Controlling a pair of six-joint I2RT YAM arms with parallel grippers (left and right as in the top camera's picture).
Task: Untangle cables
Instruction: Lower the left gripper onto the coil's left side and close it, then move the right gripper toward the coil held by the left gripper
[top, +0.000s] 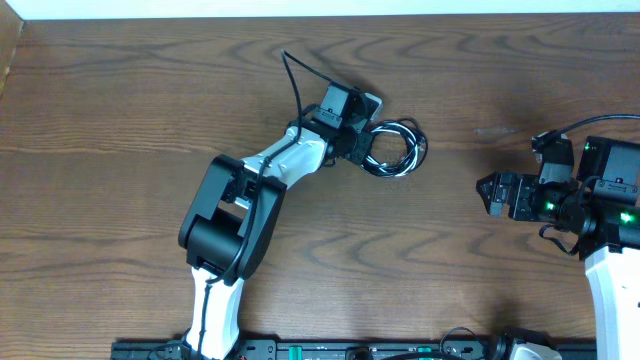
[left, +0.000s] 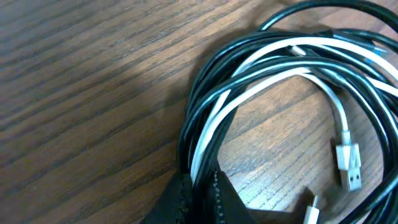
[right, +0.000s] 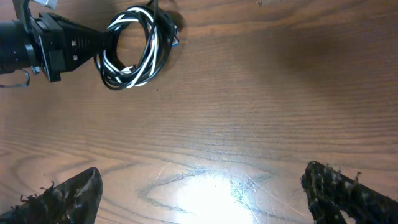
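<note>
Left jaws pinched tight on one edge of the coiled black and white cables, which I see lying on the counter, right jaws spread wide, empty, well apart.

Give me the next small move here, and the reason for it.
Probably move the right gripper, open and empty off to the side, toward the free side of the cables. The left gripper is shut on one edge of the coil, whose black and white cords are wound in one loop on the table; a second grip seems needed to part them.
</note>
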